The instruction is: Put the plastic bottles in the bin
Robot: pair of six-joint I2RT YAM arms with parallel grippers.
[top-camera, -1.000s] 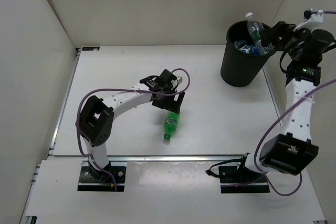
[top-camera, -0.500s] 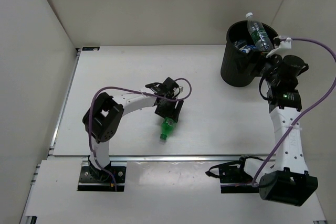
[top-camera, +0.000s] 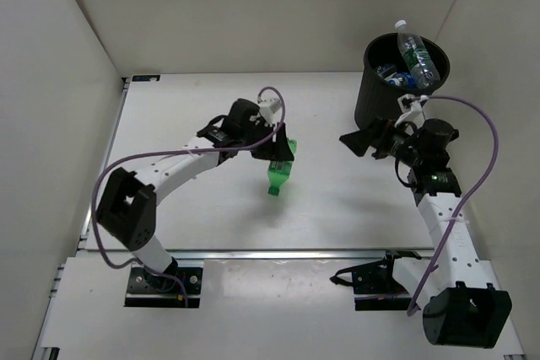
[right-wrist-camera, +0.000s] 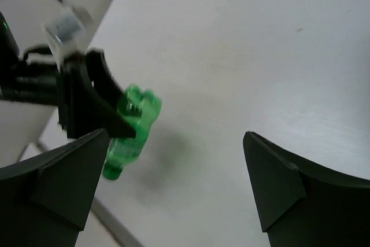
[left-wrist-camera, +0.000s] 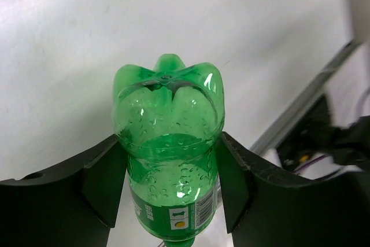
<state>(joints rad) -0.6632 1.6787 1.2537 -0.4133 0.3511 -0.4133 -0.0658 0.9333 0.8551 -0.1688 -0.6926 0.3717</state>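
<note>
A translucent green bottle [top-camera: 278, 174] hangs cap-down above the table, and my left gripper [top-camera: 282, 152] is shut on its body. In the left wrist view the bottle [left-wrist-camera: 167, 143] fills the gap between both black fingers [left-wrist-camera: 107, 180], its lobed base pointing away. The black bin [top-camera: 390, 111] stands at the back right. A clear bottle with a dark green label and white cap [top-camera: 416, 52] sticks out of it, beside one with a blue label [top-camera: 396, 78]. My right gripper [top-camera: 354, 144] is open in front of the bin, facing left. Its view shows the green bottle [right-wrist-camera: 132, 128] between wide fingers.
White walls enclose the table on the left, back and right. A metal rail [top-camera: 278, 252] runs along the near table edge by both arm bases. A purple cable [top-camera: 272, 100] loops over the left wrist.
My left gripper closed on the green bottle and lifted it off the table, moving back and right. My right arm swung from over the bin down to its front, turning left.
</note>
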